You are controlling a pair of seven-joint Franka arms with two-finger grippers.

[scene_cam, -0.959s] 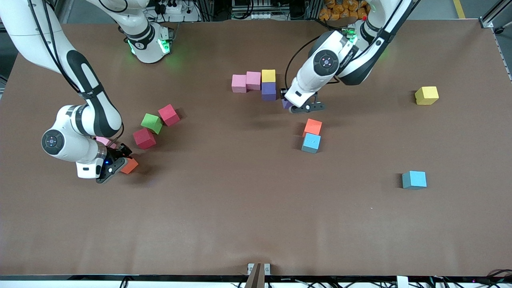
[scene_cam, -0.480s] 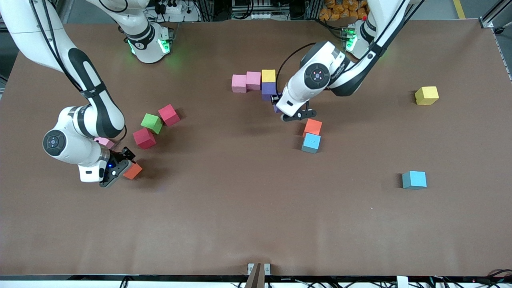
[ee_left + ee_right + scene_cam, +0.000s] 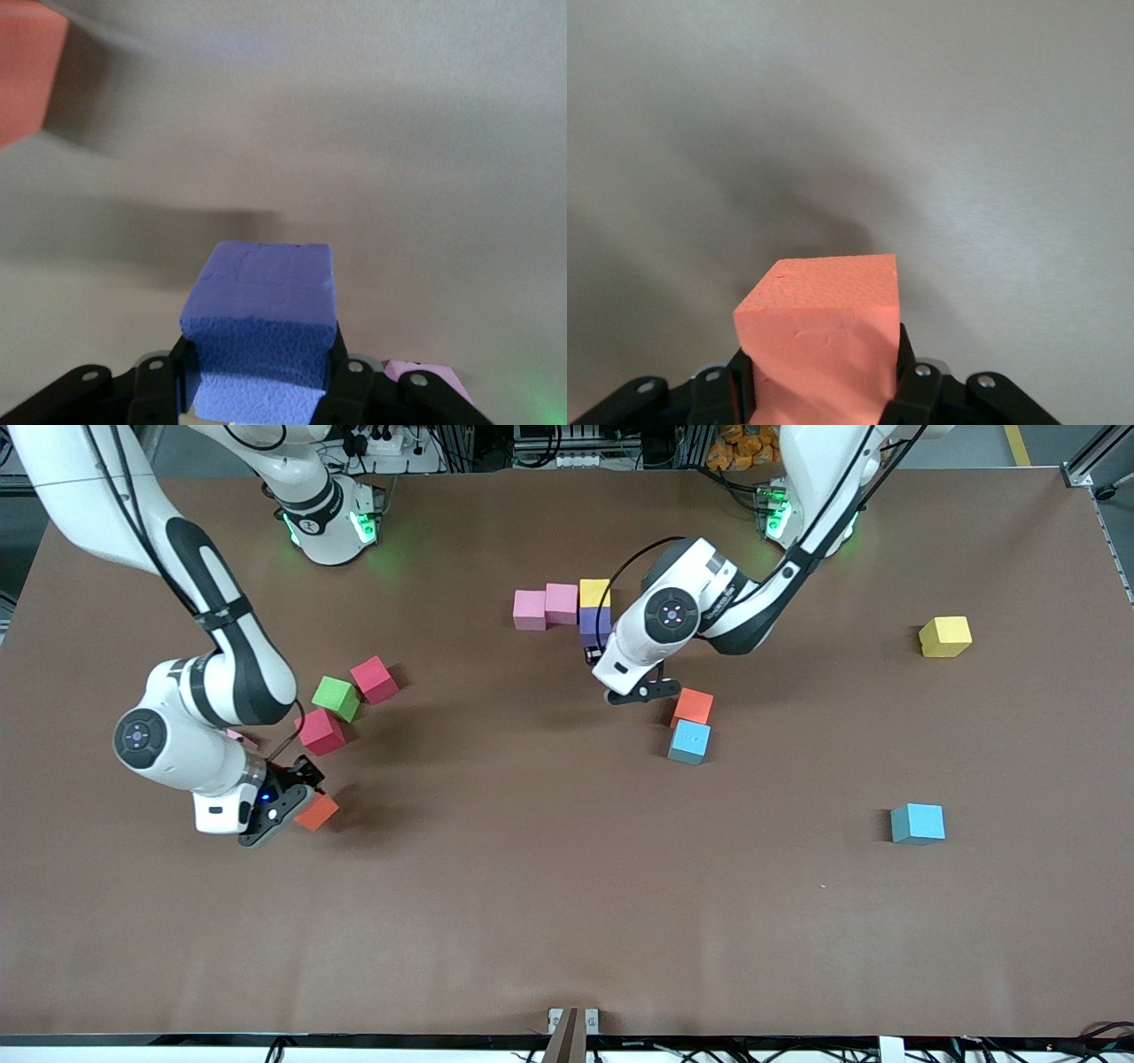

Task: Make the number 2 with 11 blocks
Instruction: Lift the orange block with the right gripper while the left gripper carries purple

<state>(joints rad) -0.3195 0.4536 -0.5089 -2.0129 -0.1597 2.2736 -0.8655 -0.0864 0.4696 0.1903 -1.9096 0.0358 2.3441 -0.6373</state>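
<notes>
My left gripper (image 3: 622, 683) is shut on a purple block (image 3: 261, 328) and holds it above the table, beside the row of two pink blocks (image 3: 530, 609), a yellow block (image 3: 594, 592) and a purple block (image 3: 592, 622). In the front view the wrist hides the held block. My right gripper (image 3: 291, 801) is shut on an orange block (image 3: 316, 811) (image 3: 819, 328), low over the table near a red block (image 3: 320, 732). Another orange block (image 3: 692, 707) touches a light blue block (image 3: 689, 741). A third pink block (image 3: 241, 737) is mostly hidden by the right arm.
A green cube (image 3: 337, 697) and a second red block (image 3: 373, 679) lie near the right arm. A yellow block (image 3: 944, 636) and a light blue block (image 3: 918, 823) lie toward the left arm's end of the table.
My left gripper has carried the purple block toward the front camera and the right arm's end. My right gripper has carried the orange block toward the middle of the table.
</notes>
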